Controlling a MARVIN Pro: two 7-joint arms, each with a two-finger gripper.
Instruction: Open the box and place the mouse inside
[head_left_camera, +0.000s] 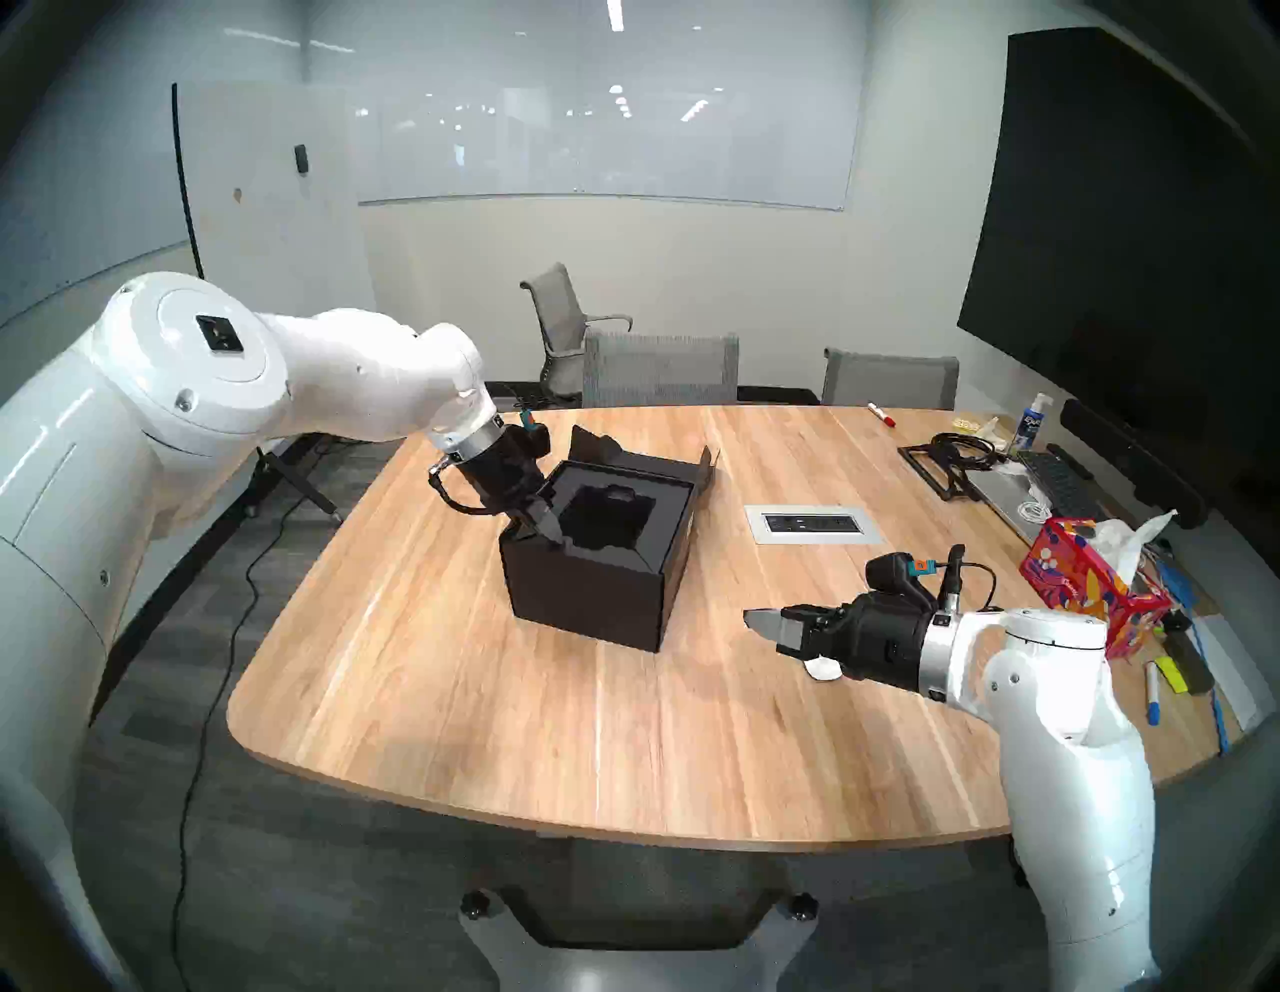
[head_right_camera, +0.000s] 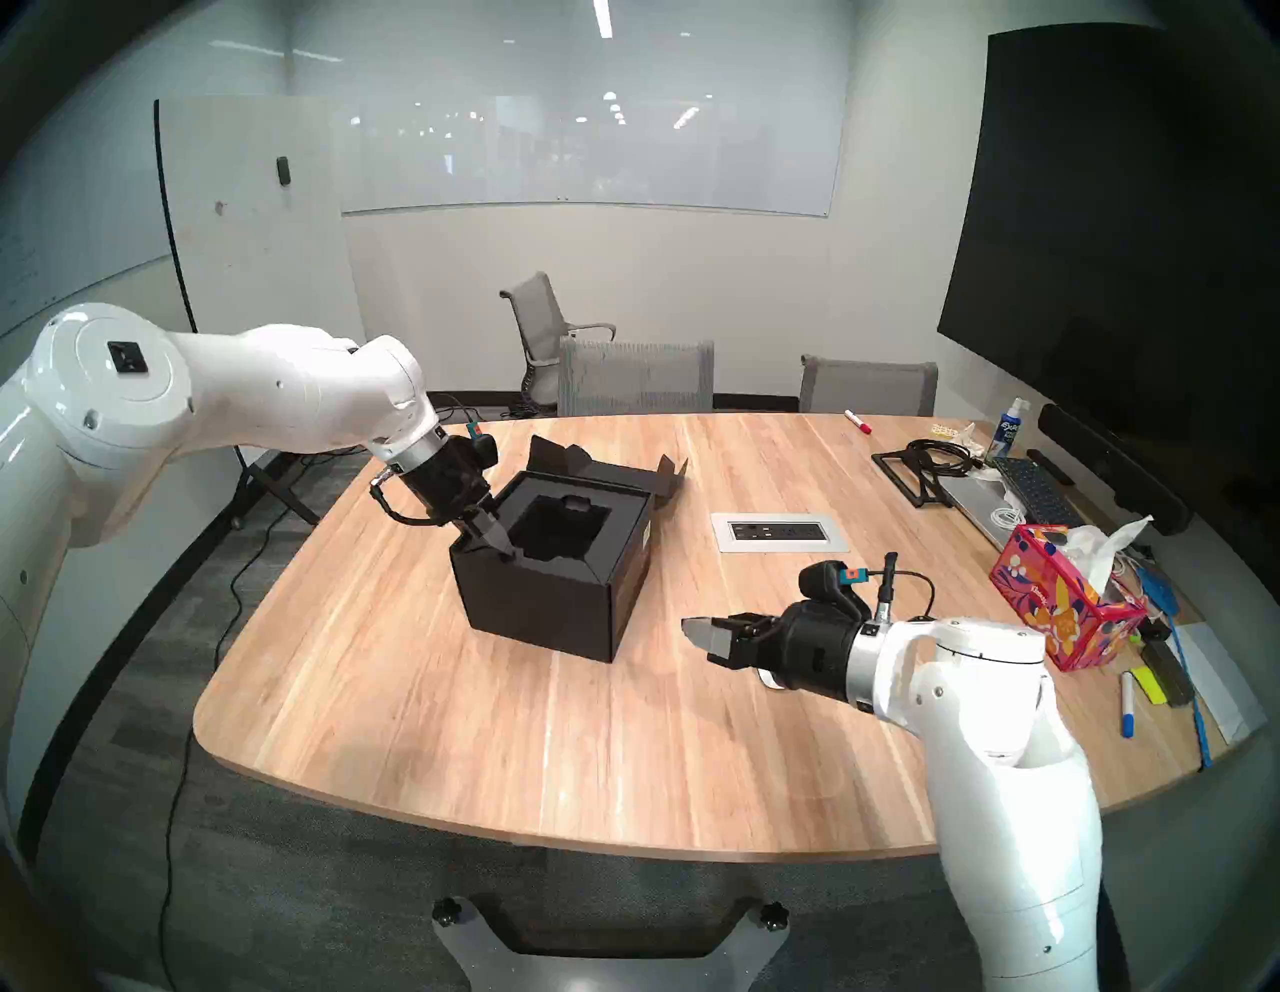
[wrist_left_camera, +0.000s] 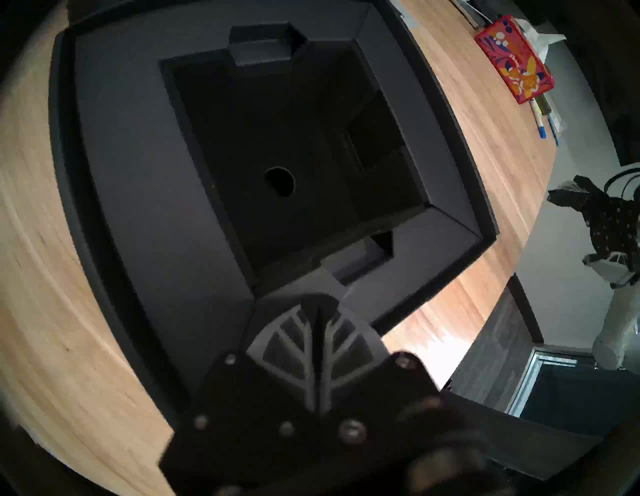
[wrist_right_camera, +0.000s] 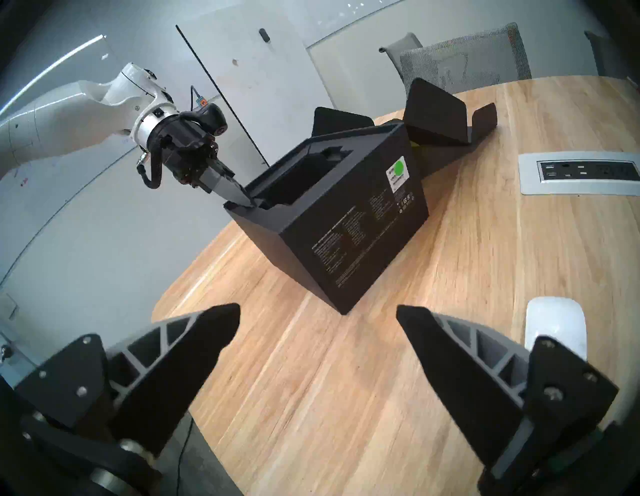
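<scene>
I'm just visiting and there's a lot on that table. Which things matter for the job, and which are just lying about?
Part of the job:
black box, lid open
white mouse

Just lying about:
red tissue box
laptop
markers
spray bottle

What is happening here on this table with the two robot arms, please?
The large matte black cardboard box stands open on the wooden table, its lid folded back. The left end effector, shut, sits at the box's near-left top corner. The right end effector is open above the table and holds nothing. The small white oval mouse lies on the table beside it, not yet in the box.
</scene>
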